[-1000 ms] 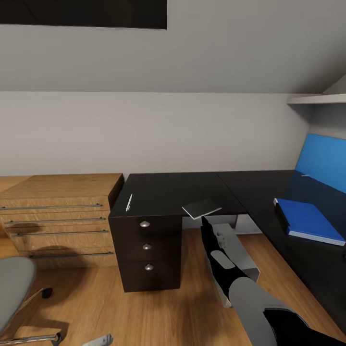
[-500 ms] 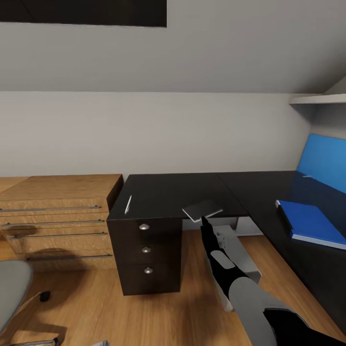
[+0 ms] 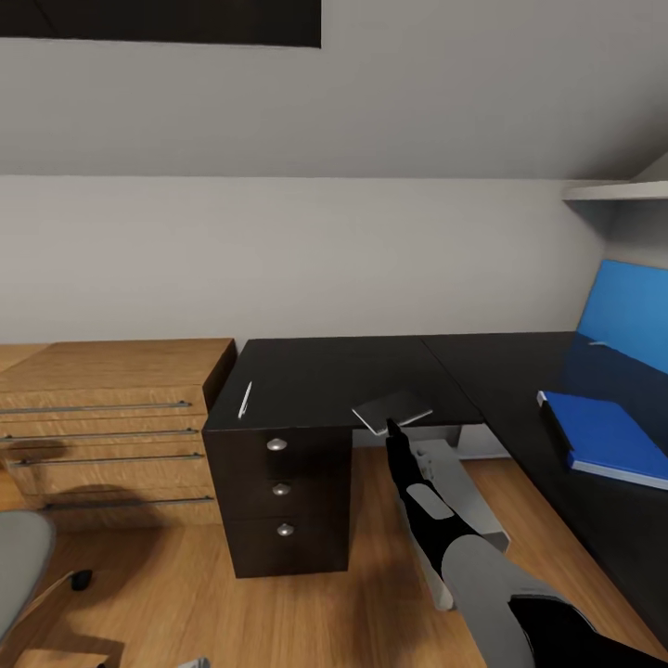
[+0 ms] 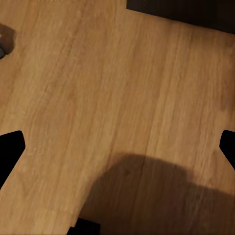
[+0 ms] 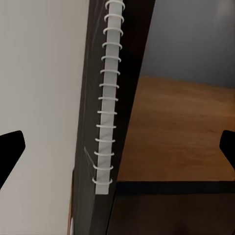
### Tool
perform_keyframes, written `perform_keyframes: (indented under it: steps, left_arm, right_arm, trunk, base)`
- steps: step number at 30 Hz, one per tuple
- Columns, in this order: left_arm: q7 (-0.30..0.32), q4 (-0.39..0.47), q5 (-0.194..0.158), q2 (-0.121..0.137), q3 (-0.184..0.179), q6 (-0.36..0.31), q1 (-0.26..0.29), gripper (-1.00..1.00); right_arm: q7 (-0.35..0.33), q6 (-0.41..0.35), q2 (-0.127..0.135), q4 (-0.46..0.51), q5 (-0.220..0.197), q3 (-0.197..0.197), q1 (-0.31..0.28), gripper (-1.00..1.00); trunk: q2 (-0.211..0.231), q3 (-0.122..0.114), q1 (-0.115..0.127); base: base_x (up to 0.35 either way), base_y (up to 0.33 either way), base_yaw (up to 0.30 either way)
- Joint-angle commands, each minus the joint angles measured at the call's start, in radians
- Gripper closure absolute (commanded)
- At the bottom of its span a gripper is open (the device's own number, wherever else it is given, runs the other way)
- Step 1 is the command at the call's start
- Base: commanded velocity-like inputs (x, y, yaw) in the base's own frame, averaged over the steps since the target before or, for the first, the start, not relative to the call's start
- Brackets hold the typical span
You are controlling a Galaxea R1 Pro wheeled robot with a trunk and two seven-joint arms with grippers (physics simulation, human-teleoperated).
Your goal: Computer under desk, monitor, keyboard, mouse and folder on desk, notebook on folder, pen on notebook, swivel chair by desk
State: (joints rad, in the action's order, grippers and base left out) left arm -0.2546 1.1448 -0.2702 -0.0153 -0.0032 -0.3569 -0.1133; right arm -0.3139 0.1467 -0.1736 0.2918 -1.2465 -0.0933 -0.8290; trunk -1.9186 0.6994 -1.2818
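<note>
Step in hand: notebook pickup. Notebook (image 3: 391, 409) lies at front edge of worktop (image 3: 325, 371), corner overhanging; spiral spine fills right wrist view. Right claw (image 3: 393, 429) just below that corner, fingers spread, released, nothing held. Folder (image 3: 608, 436) already on worktop's right wing, well apart. Pen (image 3: 245, 399) near worktop's left edge. Left claw (image 4: 117, 147) released, faces floor. Next: close on overhanging edge, lift, carry onto folder.
</note>
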Motion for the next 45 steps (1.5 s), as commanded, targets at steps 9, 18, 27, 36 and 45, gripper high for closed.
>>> perform_keyframes:
  steps: [9, 18, 27, 36, 45]
  left_arm:
    - [-0.007, 0.001, -0.01, 0.0, 0.0, -0.003, 0.0, -1.0]
    - [-0.007, 0.001, -0.01, 0.0, 0.0, -0.004, 0.0, -1.0]
    - [-0.006, 0.001, -0.012, 0.0, 0.0, -0.003, 0.0, -1.0]
    - [-0.005, 0.001, -0.012, 0.0, 0.0, -0.004, 0.0, -1.0]
    - [-0.006, 0.001, -0.012, 0.0, 0.0, -0.004, 0.0, -1.0]
  right_arm:
    - [-0.005, -0.009, -0.001, -0.002, -0.005, -0.008, -0.001, -1.0]
    - [-0.005, -0.017, -0.001, -0.002, -0.005, -0.008, -0.001, -1.0]
    - [-0.005, -0.018, -0.001, -0.002, -0.005, -0.008, -0.001, -1.0]
    - [-0.006, -0.018, -0.001, -0.001, -0.005, -0.008, -0.001, -1.0]
    - [-0.006, -0.018, -0.001, 0.001, -0.005, -0.009, -0.001, -1.0]
  trunk:
    - [0.0, 0.001, 0.0]
    - [0.0, 0.001, 0.0]
    - [0.0, 0.001, 0.0]
    - [0.0, 0.001, 0.0]
    - [0.0, 0.001, 0.0]
  base:
    - [0.087, 0.011, 0.0]
    - [0.119, 0.022, 0.0]
    - [0.076, 0.05, 0.0]
    - [0.039, 0.027, 0.0]
    - [0.005, 0.003, 0.0]
